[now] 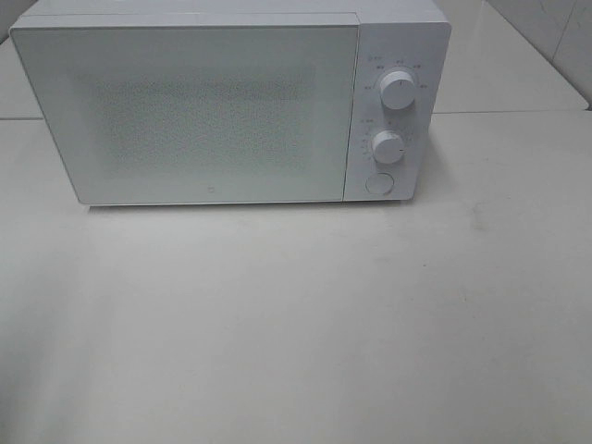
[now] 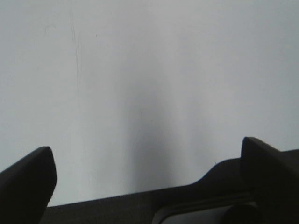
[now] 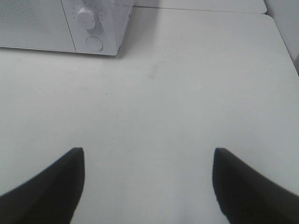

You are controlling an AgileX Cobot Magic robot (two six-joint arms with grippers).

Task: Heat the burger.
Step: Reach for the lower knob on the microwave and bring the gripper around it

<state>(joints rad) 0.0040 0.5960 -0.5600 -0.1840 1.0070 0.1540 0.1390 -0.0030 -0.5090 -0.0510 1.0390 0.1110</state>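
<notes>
The burger is out of view in every frame. A white microwave (image 1: 231, 102) stands at the back of the table with its door shut; its frosted door hides the inside. Neither arm shows in the exterior high view. In the left wrist view my left gripper (image 2: 147, 161) stands open over bare white table, nothing between its dark fingers (image 2: 28, 179). In the right wrist view my right gripper (image 3: 148, 161) is open and empty above the table, well in front of the microwave (image 3: 70, 23) and off its control-panel corner.
The microwave's panel carries two round knobs (image 1: 398, 90) (image 1: 388, 146) and a round button (image 1: 378, 183). The white table (image 1: 296, 324) stretches in front of it. A tiled wall (image 1: 555, 28) rises at the back right.
</notes>
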